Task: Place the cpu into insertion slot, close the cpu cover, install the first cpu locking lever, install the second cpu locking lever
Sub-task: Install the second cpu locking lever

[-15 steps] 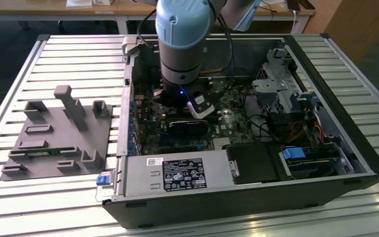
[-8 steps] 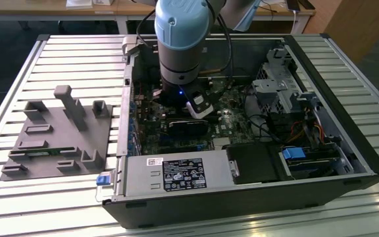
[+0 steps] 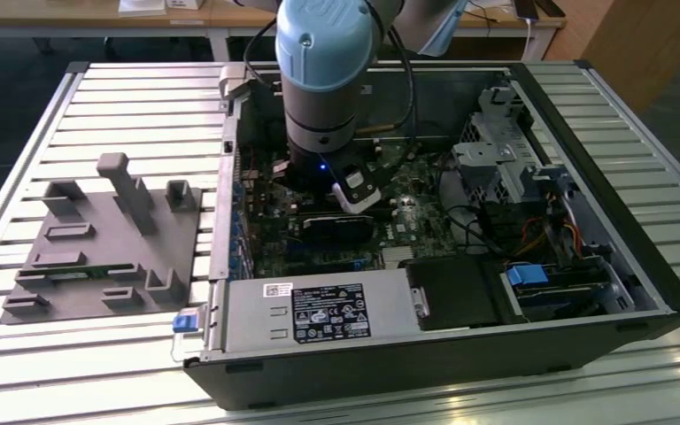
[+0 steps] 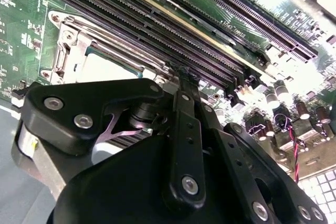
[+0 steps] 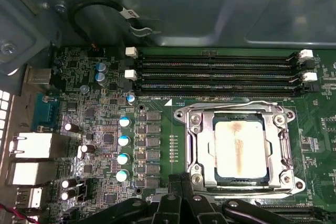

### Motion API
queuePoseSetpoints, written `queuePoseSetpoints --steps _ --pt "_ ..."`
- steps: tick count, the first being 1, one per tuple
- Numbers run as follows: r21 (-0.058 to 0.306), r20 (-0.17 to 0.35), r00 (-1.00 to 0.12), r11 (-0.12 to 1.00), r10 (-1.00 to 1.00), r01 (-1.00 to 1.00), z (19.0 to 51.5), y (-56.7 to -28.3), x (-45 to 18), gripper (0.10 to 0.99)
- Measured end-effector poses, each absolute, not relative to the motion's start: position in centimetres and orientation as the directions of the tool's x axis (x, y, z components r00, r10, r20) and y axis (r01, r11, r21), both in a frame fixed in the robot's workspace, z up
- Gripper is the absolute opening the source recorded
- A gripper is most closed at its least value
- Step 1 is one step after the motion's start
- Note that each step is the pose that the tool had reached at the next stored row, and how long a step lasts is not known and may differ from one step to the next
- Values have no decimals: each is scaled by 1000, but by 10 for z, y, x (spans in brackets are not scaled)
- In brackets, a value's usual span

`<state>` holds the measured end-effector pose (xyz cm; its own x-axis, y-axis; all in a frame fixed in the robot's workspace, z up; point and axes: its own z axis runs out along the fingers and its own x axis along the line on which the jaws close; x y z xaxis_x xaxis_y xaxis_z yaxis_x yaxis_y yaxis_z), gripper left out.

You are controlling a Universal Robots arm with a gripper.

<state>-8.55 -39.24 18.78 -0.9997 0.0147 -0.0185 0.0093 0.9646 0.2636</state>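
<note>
In the first wrist view the cpu [image 5: 240, 152] lies flat inside the insertion slot [image 5: 202, 153] on the green motherboard [image 5: 157, 129], its pale metal top showing through the square cut-out of the cpu cover [image 5: 279, 150], which lies down over it; so the placing looks done and the cover looks closed; thin wire levers run along the frame's edges, one of them along the edge facing the memory slots [image 5: 215, 77], but whether either is hooked home I cannot tell; by my judgement the lever steps are what the work has reached. The hand [image 5: 181, 182] sits just beside the socket's near edge, its dark fingers drawn together to a narrow point with nothing between them; in the second wrist view the same fingers [image 4: 188, 85] meet by the silver frame [image 4: 79, 43], seemingly at or near a lever end. In the exterior view the arm [image 3: 322, 80] reaches down into the open computer case [image 3: 623, 177], which lies on the slatted surface [image 3: 139, 97] beside a grey fixture block [image 3: 110, 239].
</note>
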Motion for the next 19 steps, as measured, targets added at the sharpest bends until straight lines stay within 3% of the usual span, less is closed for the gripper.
queuePoseSetpoints --steps 19 --pt "264 -19 -1000 964 15 9 191 -393 -86 122"
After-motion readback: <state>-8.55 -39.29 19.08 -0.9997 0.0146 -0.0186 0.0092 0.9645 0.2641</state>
